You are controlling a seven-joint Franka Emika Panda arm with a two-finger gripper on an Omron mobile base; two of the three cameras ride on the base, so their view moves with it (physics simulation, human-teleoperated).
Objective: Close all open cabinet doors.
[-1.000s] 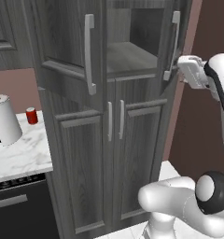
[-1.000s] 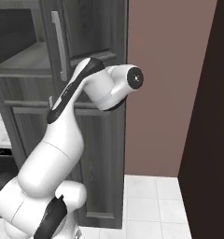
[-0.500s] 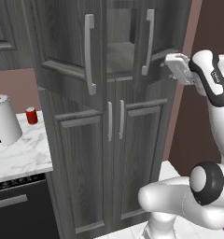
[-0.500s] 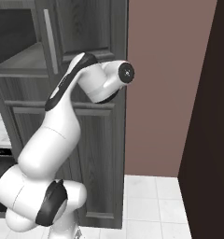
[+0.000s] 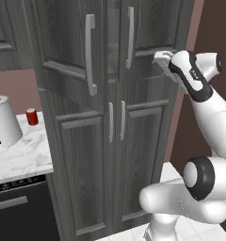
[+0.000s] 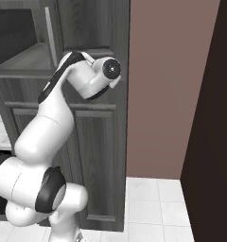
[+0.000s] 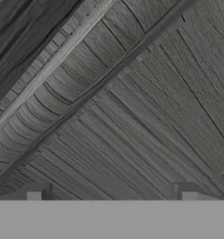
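Two upper cabinet doors show in the left base view. The left upper door [image 5: 63,42] stands swung out, its silver bar handle [image 5: 90,54] toward me. The right upper door [image 5: 152,23] is almost flush, with a narrow dark gap beside its handle [image 5: 130,37]. My gripper [image 5: 158,58] presses against that door's lower right corner. In the hand view the gripper [image 7: 111,196] is open, its fingertips [image 7: 34,193] wide apart right against dark wood grain [image 7: 132,116]. The two lower doors [image 5: 138,160] are shut. From the right base view my own arm hides the hand.
A marble counter [image 5: 20,160] to the left carries a white jug [image 5: 4,123] and a red can [image 5: 32,116], above a black dishwasher front [image 5: 16,207]. A brown wall [image 6: 167,85] and white tiled floor [image 6: 158,203] lie right of the cabinet, then a dark tall panel [image 6: 219,118].
The right upper door has swung from wide open to nearly flush, with my hand following it leftward and in toward the cabinet. The left upper door has stayed open.
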